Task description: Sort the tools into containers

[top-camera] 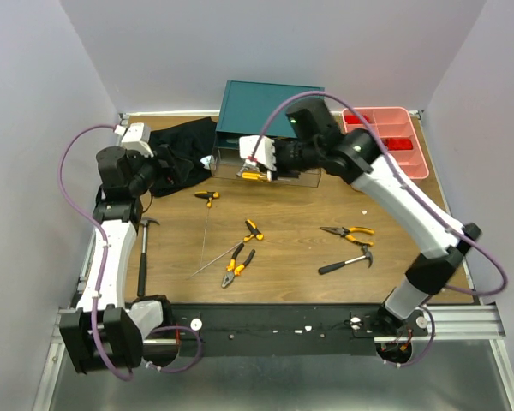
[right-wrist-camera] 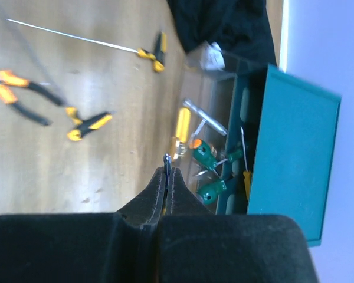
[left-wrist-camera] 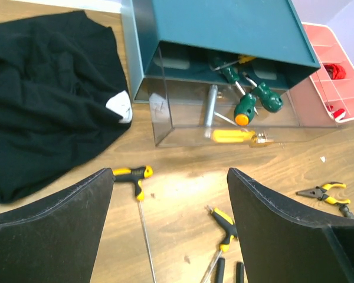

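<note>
The teal cabinet [top-camera: 265,104] stands at the back with a clear drawer [left-wrist-camera: 183,127] pulled out. In the drawer lie green-handled screwdrivers [left-wrist-camera: 256,100], a yellow-handled screwdriver [left-wrist-camera: 230,135] and a steel piece [left-wrist-camera: 210,105]. My right gripper [top-camera: 259,163] hovers over the drawer's front, shut [right-wrist-camera: 167,162]; a thin dark sliver shows between its tips, and I cannot tell what it is. My left gripper [left-wrist-camera: 171,172] hangs open above the table, holding nothing. Below it lie two yellow T-handle drivers [left-wrist-camera: 133,175] [left-wrist-camera: 224,221]. Pliers [top-camera: 238,265] [top-camera: 349,232] and hammers [top-camera: 347,261] [top-camera: 146,244] lie on the wood.
A black cloth [top-camera: 184,152] is bunched left of the cabinet. The pink tray [top-camera: 394,141] with red bits sits at the back right. A thin rod [top-camera: 207,264] lies mid-table. Walls close in on both sides.
</note>
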{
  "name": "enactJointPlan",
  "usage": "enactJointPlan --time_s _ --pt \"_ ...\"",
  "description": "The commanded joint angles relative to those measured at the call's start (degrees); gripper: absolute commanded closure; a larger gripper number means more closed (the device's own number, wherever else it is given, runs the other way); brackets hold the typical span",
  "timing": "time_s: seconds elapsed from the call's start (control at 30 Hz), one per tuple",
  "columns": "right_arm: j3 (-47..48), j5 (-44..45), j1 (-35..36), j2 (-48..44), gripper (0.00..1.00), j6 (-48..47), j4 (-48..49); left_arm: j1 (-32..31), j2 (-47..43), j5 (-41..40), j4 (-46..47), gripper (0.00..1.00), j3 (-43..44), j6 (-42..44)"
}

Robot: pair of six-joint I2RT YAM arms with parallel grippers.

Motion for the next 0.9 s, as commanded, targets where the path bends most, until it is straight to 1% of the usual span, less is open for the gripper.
enactJointPlan --time_s 0.0,0.1,0.3,0.4,0.5,0.53,0.57,0.6,0.63,0.67,0.7,0.73,0.77,0.8,0.83,0.87 --pt "-2.60 8.35 -2.61 7.75 0.99 2.79 11.70 -1.18 5.30 -1.87 0.58 0.12 6.54 3.02" --pt "-2.25 8.18 -5.24 8.90 0.99 2.61 15.57 -1.27 7.94 -2.66 -1.44 0.12 9.01 4.87" --pt "-0.58 3.96 -11.75 11.45 0.99 3.31 18.13 -1.27 12.07 -3.54 -7.33 0.12 11.74 12.52" --pt "-2.68 3.70 -13.08 12.15 0.99 3.23 20.50 -1.36 14.88 -3.71 -9.35 0.13 12.97 15.42" --pt "-6.90 2.21 -13.08 12.15 0.99 2.70 22.09 -1.53 17.35 -2.84 -11.99 0.14 15.16 17.87" --pt "-7.34 1.25 -13.08 12.24 0.94 3.83 21.66 -1.53 17.79 -2.23 -13.30 0.13 15.96 19.45" --pt "-7.17 -0.50 -13.08 12.41 0.85 4.71 20.61 -1.71 18.32 -1.44 -16.53 0.12 16.75 20.86" --pt "-6.39 -0.78 -13.17 12.85 0.74 6.03 18.95 -1.88 18.76 -1.34 -17.96 0.12 17.63 23.49" --pt "-5.94 -1.05 -13.17 12.94 0.57 7.69 18.15 -1.88 18.76 -1.69 -19.19 0.12 17.64 24.38" --pt "-5.59 -1.48 -13.17 12.77 0.53 10.32 17.53 -1.97 18.68 -1.78 -21.03 0.12 17.11 25.17" --pt "-5.94 -1.40 -13.26 11.55 0.50 11.04 16.92 -2.15 18.15 -1.87 -21.75 0.12 15.28 25.88" --pt "-6.55 -1.66 -13.17 10.49 0.45 11.75 17.34 -2.41 17.71 -2.48 -22.27 0.13 14.04 26.58" --pt "-7.68 -1.84 -13.17 9.44 0.44 13.23 18.13 -3.37 17.27 -2.92 -23.06 0.14 12.55 26.42" --pt "-8.39 -1.75 -13.17 8.21 0.43 13.68 19.53 -4.16 16.23 -3.71 -23.07 0.15 9.23 25.98" --pt "-9.44 -1.58 -13.17 6.11 0.28 15.17 20.33 -5.21 15.52 -5.98 -22.64 0.16 7.37 23.80" --pt "-9.63 -0.79 -13.17 5.04 0.28 15.88 20.77 -6.27 14.90 -7.56 -20.72 0.17 5.52 22.65"
